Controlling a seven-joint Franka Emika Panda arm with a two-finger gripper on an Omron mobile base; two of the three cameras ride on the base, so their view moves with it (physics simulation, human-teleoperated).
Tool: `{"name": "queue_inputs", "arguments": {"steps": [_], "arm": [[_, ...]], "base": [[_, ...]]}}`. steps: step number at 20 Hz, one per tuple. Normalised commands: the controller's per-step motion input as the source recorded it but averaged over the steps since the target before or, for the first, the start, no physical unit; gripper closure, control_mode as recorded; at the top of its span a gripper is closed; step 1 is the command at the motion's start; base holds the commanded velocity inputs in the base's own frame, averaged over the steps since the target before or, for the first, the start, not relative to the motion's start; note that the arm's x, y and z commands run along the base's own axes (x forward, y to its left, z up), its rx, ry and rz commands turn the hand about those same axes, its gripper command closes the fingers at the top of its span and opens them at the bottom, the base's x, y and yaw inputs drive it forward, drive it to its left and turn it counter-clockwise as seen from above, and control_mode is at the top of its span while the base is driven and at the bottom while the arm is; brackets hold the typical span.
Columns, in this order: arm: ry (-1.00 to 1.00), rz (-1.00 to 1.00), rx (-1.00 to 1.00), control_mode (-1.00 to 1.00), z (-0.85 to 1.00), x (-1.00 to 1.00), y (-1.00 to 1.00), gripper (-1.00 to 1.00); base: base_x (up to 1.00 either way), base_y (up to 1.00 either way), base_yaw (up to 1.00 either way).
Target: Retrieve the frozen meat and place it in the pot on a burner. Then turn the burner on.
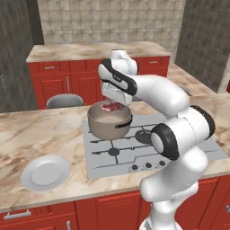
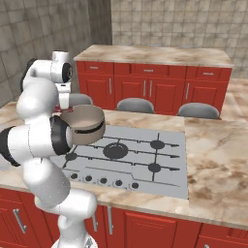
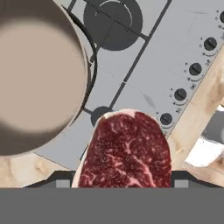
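Note:
The frozen meat is a red marbled slab hanging just above the far rim of the pot. My gripper is shut on it from above. The grey-brown pot stands on the cooktop's rear left burner, its pale inside empty. In the hand view the meat covers my fingertips, and the pot lies off to the left, so the meat sits over the cooktop beside the rim. From the right base view the pot is partly behind my arm, with a sliver of meat at its left edge.
The steel cooktop has a row of dark knobs along its front edge. A flat white plate lies on the marble counter at front left. Grey stools stand behind the counter, with red cabinets beyond.

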Motion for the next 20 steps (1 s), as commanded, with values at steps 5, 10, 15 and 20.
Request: {"name": "queue_inputs", "arguments": {"steps": [5, 10, 15, 20], "arm": [[0.09, -0.03, -0.21, -1.0, 0.05, 0.95, -0.35, 1.0], [0.03, 0.0, -0.12, -1.0, -0.12, 0.54, 0.0, 1.0], [-0.02, 0.0, -0.01, -1.0, -0.58, 0.58, 0.0, 1.0], [-0.02, 0.0, 0.01, -1.0, -0.7, 0.46, -0.05, 1.0]], "base": [[0.0, 0.0, 0.0], [0.0, 0.0, 0.0], [0.0, 0.0, 0.0], [0.0, 0.0, 0.0]]}}
